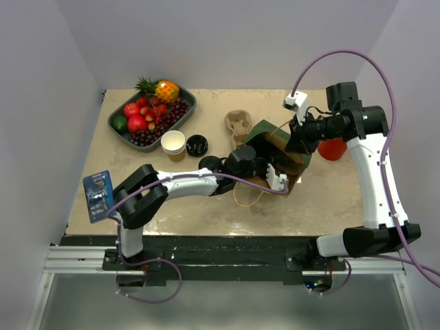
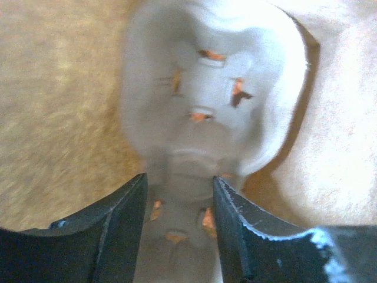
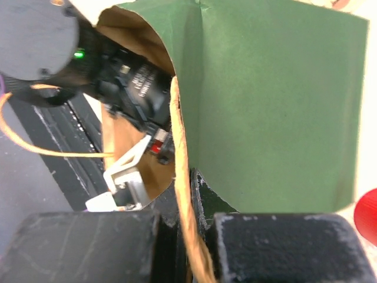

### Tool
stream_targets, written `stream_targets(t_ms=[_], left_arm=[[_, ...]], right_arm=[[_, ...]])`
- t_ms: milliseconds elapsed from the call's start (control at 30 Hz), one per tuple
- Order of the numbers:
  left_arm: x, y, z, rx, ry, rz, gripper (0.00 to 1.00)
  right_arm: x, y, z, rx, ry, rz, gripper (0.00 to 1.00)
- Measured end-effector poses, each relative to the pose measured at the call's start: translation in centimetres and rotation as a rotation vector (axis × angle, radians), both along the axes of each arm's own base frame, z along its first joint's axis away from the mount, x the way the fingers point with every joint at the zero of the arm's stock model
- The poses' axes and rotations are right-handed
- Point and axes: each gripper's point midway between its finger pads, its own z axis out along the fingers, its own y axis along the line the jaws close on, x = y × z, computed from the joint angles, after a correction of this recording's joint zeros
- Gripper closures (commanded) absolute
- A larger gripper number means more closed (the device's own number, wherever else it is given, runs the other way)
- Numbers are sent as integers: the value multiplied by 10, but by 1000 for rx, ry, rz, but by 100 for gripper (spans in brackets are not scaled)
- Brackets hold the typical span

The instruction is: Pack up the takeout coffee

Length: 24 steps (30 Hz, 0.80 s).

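Pulp carrier [image 2: 206, 106] lies in the bag [image 3: 271, 100], left gripper [image 2: 179, 184] astride it, grip unclear; right gripper [image 3: 184, 242] clamps the bag's rim. Next, probably: close the left gripper on the carrier.

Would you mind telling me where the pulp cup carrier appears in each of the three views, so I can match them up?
Top external: the pulp carrier sits inside the green paper bag; the one just left of the bag is another.
Left wrist: centre of the frame, its near end between the fingers of the left gripper.
Right wrist: not in it.
Shared landmark: the green paper bag, which also fills the right wrist view.
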Motion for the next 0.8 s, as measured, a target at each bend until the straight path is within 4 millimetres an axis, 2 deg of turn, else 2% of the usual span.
stream_targets(t_ms=[233,467,667,800], left_arm=[[-16,9,0,19,114,12,43],[-56,7,-1,73,276,-62,38],[-60,3,9,60,336,-66,40],[-58,-2,28,14,375,-72,44]], right_arm=[[6,-8,-4,-47,-2,-34,100],[-4,-12,-8,-60,5,-52,100],[-3,-12,-11,-62,15,-52,100],[-1,-12,-13,-64,24,-52,100]])
